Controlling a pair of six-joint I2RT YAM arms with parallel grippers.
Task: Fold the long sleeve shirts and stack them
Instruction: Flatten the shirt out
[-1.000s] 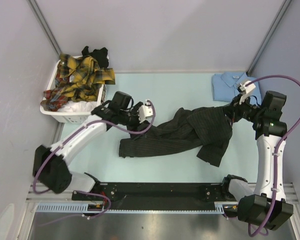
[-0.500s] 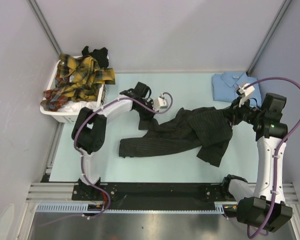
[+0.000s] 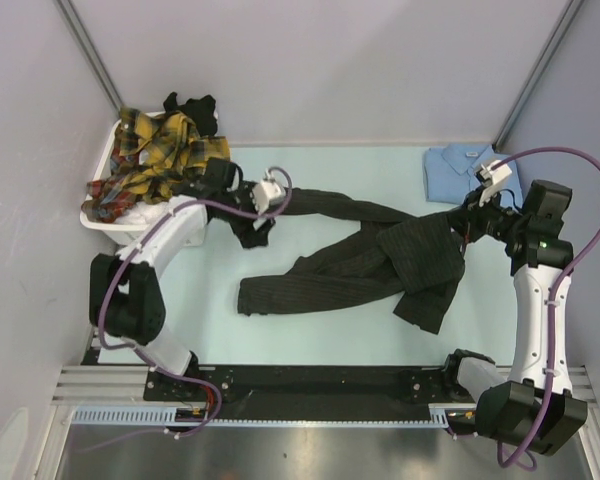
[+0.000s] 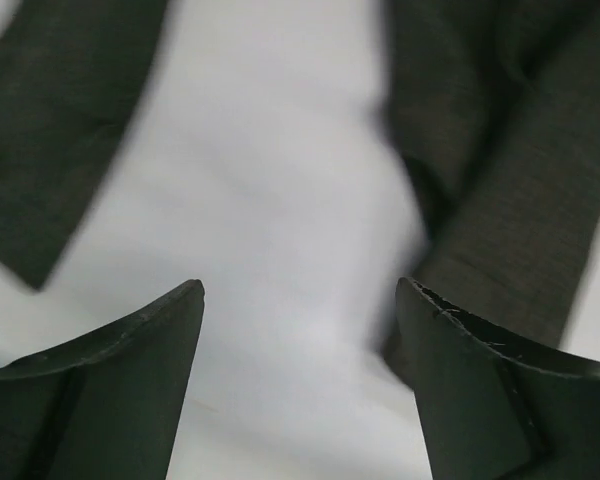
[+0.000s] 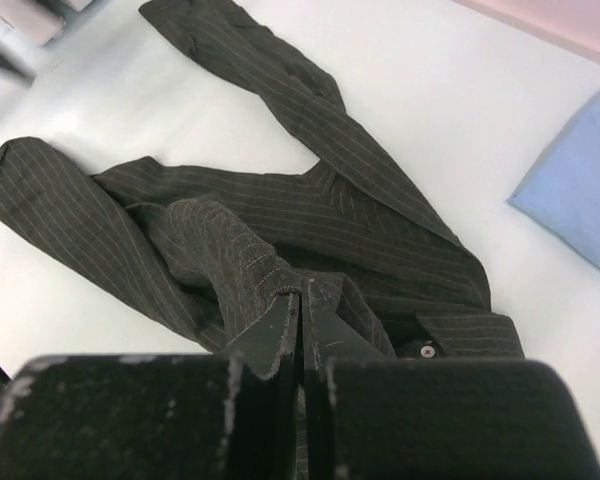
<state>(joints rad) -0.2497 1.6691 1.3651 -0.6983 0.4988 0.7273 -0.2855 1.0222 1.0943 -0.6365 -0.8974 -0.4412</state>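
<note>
as right gripper (image 5: 302, 298) clamps it, pinstriped shirt (image 3: 380, 262) lies crosswise, sleeve (image 3: 330, 206) leftward

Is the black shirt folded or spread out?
Spread out: the black shirt sprawls rumpled, sleeves stretched apart, right gripper pinching it.

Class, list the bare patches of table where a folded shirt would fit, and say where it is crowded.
Free: the far strip between basket and blue shirt, and the near strip between black shirt and the rail. Crowded: the middle, where that shirt sprawls.
</note>
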